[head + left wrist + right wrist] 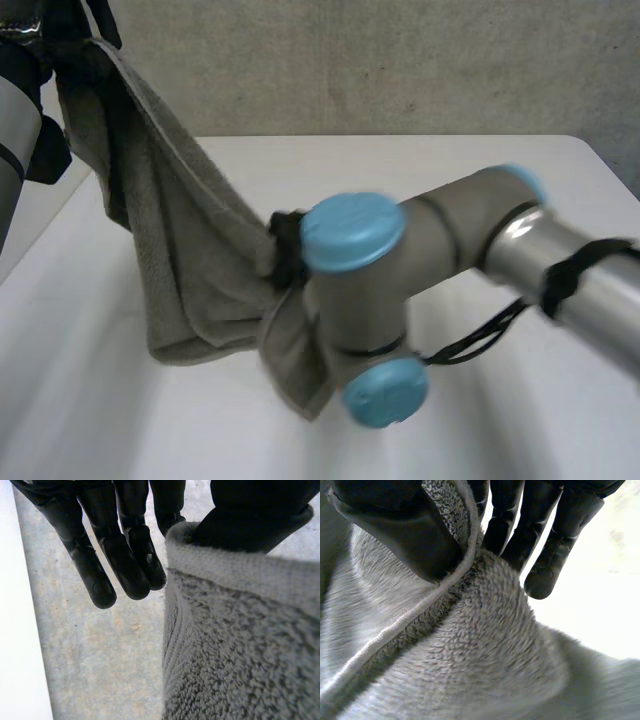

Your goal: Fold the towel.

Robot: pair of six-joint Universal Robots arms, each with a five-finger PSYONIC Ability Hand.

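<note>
A grey towel [170, 250] hangs from my raised left hand [72, 25] at the far left, and its lower end hangs above the white table [480, 170]. In the left wrist view the thumb [260, 515] pinches the towel's top hem [240, 570] against a finger, while the other fingers [120, 555] stay straight beside it. My right hand [288, 240] is at the towel's lower side edge, low over the table. In the right wrist view its thumb [395, 525] clamps the hemmed edge [420, 605] against the fingers [545, 545].
My right arm [420, 260] reaches across the middle of the table from the right. A grey concrete surface [380, 60] lies beyond the table's far edge. My left arm [15, 120] stands at the left border.
</note>
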